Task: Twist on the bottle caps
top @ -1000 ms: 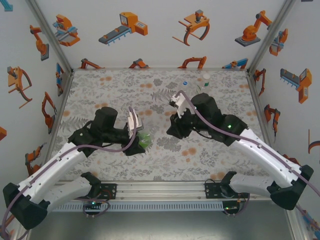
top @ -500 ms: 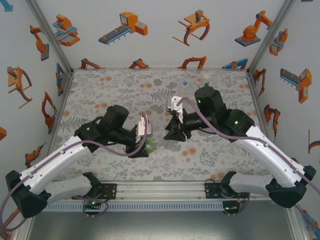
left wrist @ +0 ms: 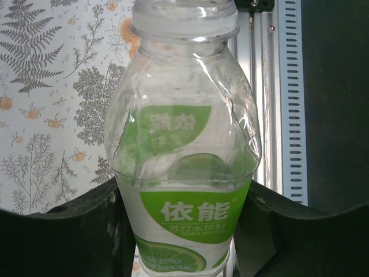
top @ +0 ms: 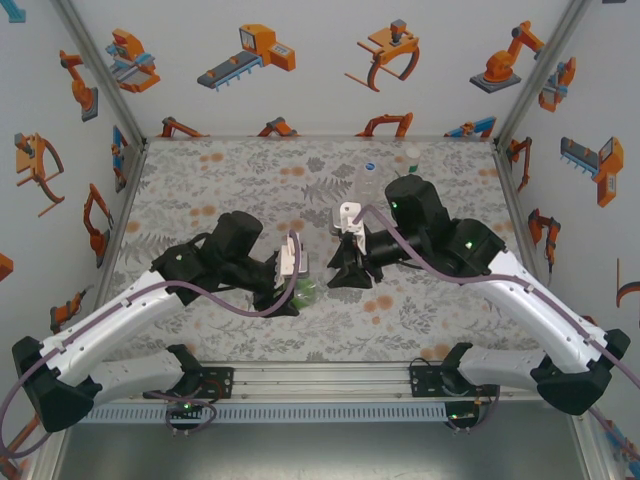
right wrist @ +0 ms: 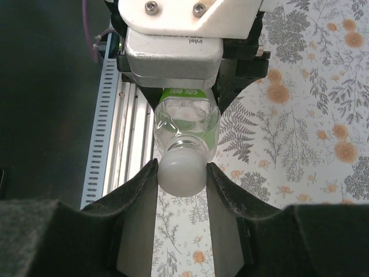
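On the desk (top: 200,190) we are noting two far bottles (top: 365,178), caps unclear, the left tool (left wrist: 184,228) clamping the green-labelled bottle (left wrist: 183,133) over mid-desk, and the right tool (right wrist: 181,176) pinching a white cap (right wrist: 180,167) at its mouth, screwing probably underway.

three bottles (left wrist: 184,173); caps (right wrist: 181,173) look like three, far ones unclear.

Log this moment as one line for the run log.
left pincer: shut on green-label bottle | right pincer: shut on white cap | cap: sits on bottle neck
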`<state>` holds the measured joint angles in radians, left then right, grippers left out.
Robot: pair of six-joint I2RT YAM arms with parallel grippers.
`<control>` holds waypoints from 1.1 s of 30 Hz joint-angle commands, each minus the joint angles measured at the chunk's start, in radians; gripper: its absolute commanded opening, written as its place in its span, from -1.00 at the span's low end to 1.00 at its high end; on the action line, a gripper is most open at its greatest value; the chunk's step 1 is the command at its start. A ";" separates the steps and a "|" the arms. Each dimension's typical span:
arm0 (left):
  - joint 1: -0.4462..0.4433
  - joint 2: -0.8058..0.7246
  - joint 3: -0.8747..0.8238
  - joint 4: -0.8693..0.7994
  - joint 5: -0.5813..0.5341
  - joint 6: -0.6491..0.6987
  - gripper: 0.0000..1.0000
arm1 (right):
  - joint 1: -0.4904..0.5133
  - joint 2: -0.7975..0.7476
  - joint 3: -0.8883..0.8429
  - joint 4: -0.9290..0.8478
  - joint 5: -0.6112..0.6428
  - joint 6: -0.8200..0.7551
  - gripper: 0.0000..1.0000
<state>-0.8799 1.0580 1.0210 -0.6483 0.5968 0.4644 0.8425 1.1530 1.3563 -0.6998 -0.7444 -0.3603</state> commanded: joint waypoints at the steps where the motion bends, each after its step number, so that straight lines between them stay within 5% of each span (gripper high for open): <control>1: -0.011 0.001 0.036 -0.007 0.006 0.025 -1.00 | 0.012 0.004 -0.011 0.013 -0.014 -0.020 -0.91; 17: -0.018 -0.009 0.034 0.013 0.010 0.024 -1.00 | 0.029 -0.001 -0.023 -0.012 0.096 -0.037 -1.00; 33: -0.022 -0.004 0.043 0.019 0.056 0.041 -1.00 | 0.043 0.010 -0.018 0.024 -0.020 -0.048 -1.00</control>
<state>-0.8917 1.0592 1.0264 -0.6609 0.5888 0.4728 0.8734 1.1584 1.3426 -0.6991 -0.7082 -0.3832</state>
